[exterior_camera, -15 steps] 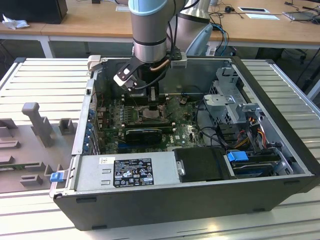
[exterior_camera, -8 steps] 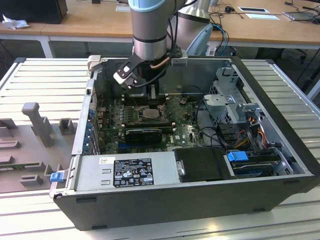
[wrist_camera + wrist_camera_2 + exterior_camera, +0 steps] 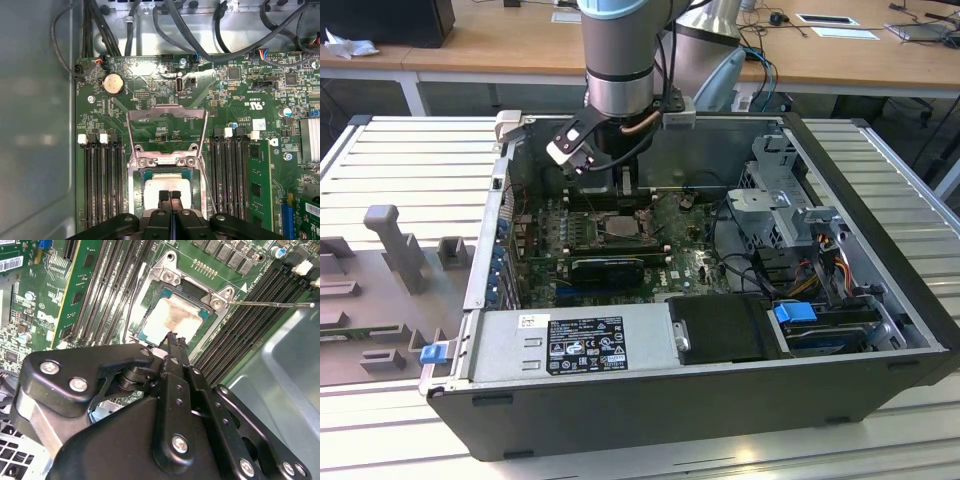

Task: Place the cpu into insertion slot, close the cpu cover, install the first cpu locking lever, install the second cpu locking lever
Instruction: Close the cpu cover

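"With the cpu already lying inside the insertion slot, why is the gripper right over it?"

"I'd judge it is there to seat the chip or check it. The two fingertips are pressed together with nothing between them, over one edge of the chip. I cannot tell if they are touching it or just above."

"And the cpu cover?"

"It is swung back on its hinge, beyond the slot from the fingers, which leaves the socket open from above. A locking lever juts out free to one side, unlatched, likely for the same reason."

"How does the chip look?"

"It is a pale silvery square with a brownish smear across its top and a green border, lying level within the metal rim. In the exterior view the slot sits mid-board, toward the far wall of the case, and black memory slots flank it."
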Controlling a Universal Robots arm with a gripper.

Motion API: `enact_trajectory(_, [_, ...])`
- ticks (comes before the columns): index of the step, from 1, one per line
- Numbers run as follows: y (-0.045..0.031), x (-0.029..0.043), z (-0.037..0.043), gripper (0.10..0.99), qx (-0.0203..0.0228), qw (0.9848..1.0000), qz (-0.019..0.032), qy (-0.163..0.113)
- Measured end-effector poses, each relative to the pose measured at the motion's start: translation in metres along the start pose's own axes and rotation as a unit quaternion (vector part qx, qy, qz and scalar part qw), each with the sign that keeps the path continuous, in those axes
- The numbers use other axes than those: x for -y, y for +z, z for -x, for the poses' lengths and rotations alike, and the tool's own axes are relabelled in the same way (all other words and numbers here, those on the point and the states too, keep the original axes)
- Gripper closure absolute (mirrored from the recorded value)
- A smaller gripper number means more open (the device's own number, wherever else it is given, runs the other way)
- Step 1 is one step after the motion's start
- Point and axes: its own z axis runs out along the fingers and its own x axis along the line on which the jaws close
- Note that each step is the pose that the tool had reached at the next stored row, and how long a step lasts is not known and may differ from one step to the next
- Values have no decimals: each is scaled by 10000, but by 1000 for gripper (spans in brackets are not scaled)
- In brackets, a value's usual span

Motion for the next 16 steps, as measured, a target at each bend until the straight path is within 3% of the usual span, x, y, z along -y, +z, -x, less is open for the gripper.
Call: enact_trajectory(16, [-76, -6, -19, 980, 5, 10000, 0, -1])
